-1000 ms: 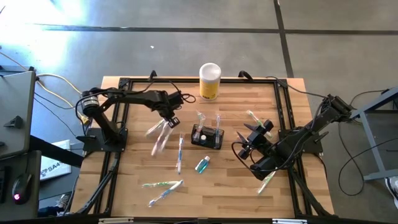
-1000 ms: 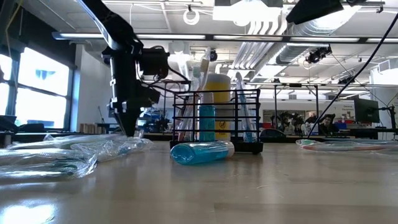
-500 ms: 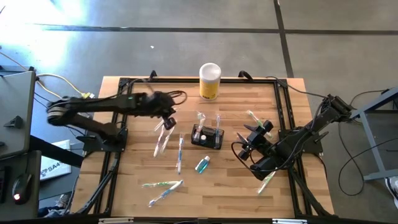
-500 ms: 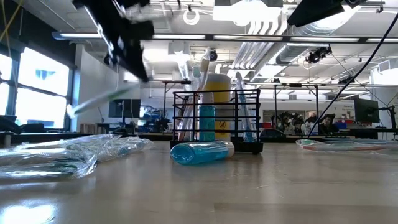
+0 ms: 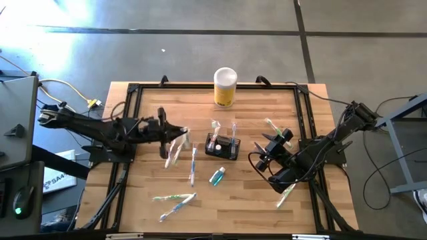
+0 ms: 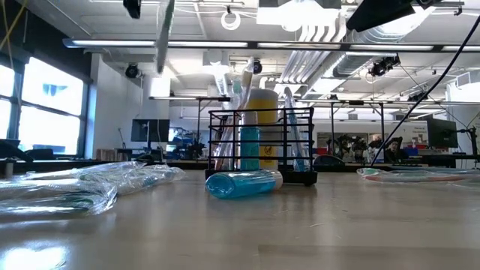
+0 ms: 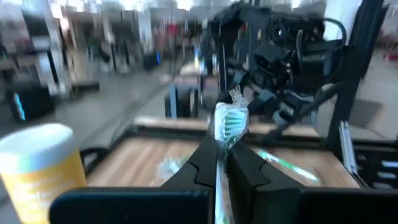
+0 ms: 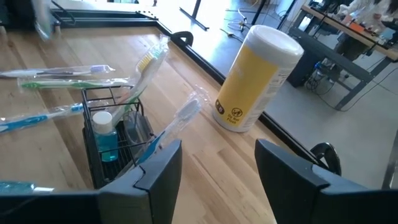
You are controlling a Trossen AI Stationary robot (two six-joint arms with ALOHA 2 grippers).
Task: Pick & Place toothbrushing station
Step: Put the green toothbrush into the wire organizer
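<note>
The black wire-mesh caddy (image 5: pixel 222 145) stands on its base mid-table, with toothbrushes and a blue bottle upright inside; it also shows in the low view (image 6: pixel 261 146) and the right wrist view (image 8: pixel 115 149). My left gripper (image 5: pixel 175 132) is left of the caddy, raised above the table, shut on a wrapped toothbrush (image 7: pixel 230 121). My right gripper (image 5: pixel 267 150) is open and empty, right of the caddy; its fingers (image 8: pixel 217 155) point toward it. My left gripper pinches the wrapped toothbrush between its two fingers (image 7: pixel 239 165), through the clear wrapper. The brush-head end (image 7: pixel 231 118) sticks out past the fingertips. The toothbrush is lifted clear of the table and stands nearly upright in the low view (image 6: pixel 163 34).
A yellow cylinder with a white lid (image 5: pixel 225 87) stands at the far edge. A small blue bottle (image 5: pixel 217 176) lies near the caddy. Wrapped toothbrushes lie at the left (image 5: pixel 193 163), the near left (image 5: pixel 173 199) and the right (image 5: pixel 287 193). A black frame (image 5: pixel 133 90) rims the table.
My left gripper has risen from the table with the wrapped toothbrush and drawn back a little toward the table's left edge, its arm swinging out left. The toothbrush is lifted clear and has swung from slanting to nearly upright. My right arm has kept still.
</note>
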